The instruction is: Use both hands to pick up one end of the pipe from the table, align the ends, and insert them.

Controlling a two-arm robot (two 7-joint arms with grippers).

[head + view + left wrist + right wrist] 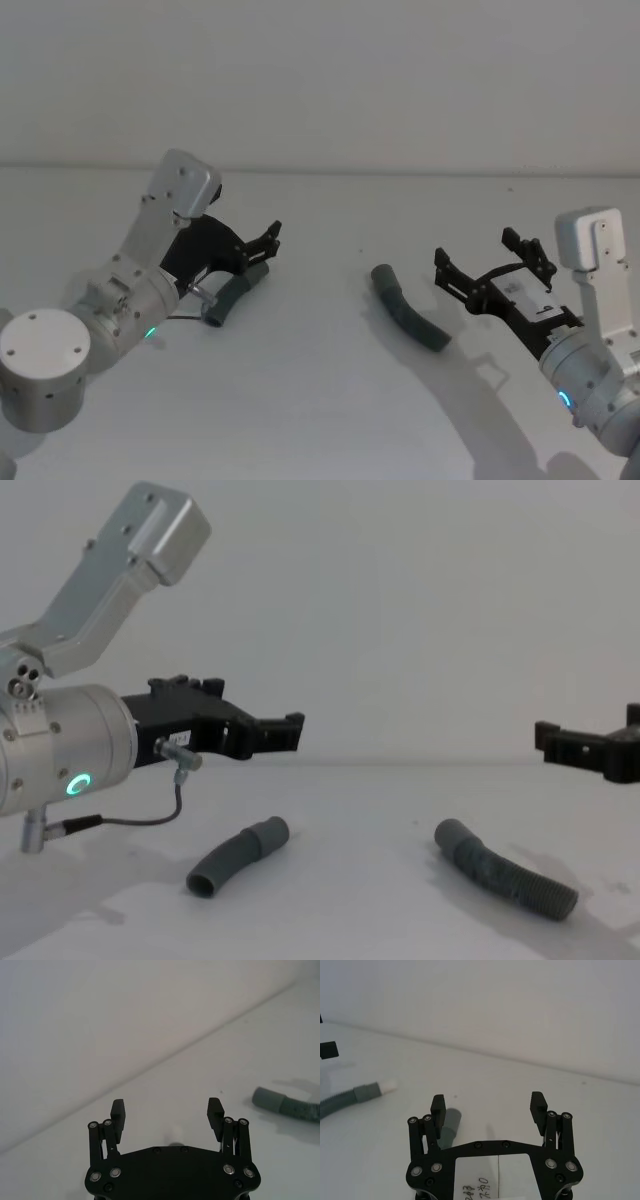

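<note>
Two pieces of the pipe lie flat on the white desk (320, 410), well apart from each other, and neither one is held. We see the shorter hose piece (233, 296) on the left side, curved, lying under the left arm's wrist in the head view. From the chest view its darker open end faces us and its smooth end points toward the middle of the desk. In the right wrist view, farther off, we make out a whitish tip (388, 1086) sticking out of that piece's smooth grey end.

The longer hose piece (410, 312) lies right of centre, its cuff (382, 274) at the end turned away from us and toward the left.

The left gripper (268, 240) hangs above the desk, over the shorter hose piece and not touching it. It points toward the middle, and its fingers (118, 1110) are spread wide with nothing between them. A green ring light (78, 783) glows on the left arm.

The right gripper (475, 248) hovers just to the right of the longer hose piece, clear of the desk in the chest view. Its fingers are likewise released and empty, and in the right wrist view the cuff shows just below one of them.
</note>
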